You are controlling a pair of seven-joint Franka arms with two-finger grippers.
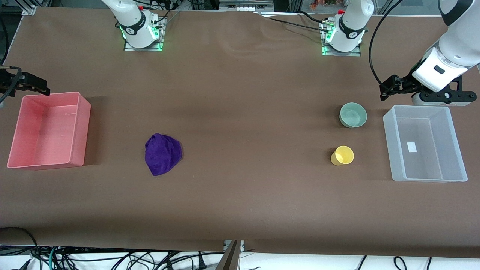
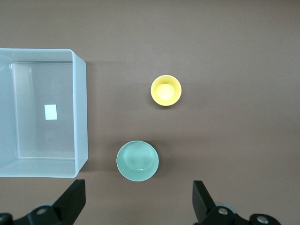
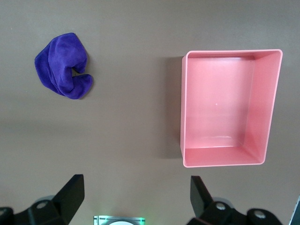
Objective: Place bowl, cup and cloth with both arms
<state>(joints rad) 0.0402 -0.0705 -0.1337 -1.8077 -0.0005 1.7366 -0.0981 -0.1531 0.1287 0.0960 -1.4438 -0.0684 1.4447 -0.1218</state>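
Observation:
The pale mint-green bowl (image 1: 353,114) stands upright toward the left arm's end of the table. The yellow cup (image 1: 342,155) stands nearer the front camera than the bowl. A crumpled purple cloth (image 1: 162,153) lies toward the right arm's end. My left gripper (image 1: 387,90) hangs open and empty in the air beside the clear bin (image 1: 388,138). The left wrist view shows the gripper (image 2: 139,197) with the bowl (image 2: 137,160) and the cup (image 2: 166,90) below it. My right gripper (image 1: 36,85) is open and empty above the pink bin's edge (image 1: 84,127). The right wrist view shows the gripper (image 3: 136,192) and the cloth (image 3: 63,65).
The empty clear plastic bin (image 2: 80,117) stands at the left arm's end, beside the bowl and cup. The empty pink bin (image 3: 183,108) stands at the right arm's end, beside the cloth. Brown table cover (image 1: 247,123) lies between them. Cables hang below the table's front edge.

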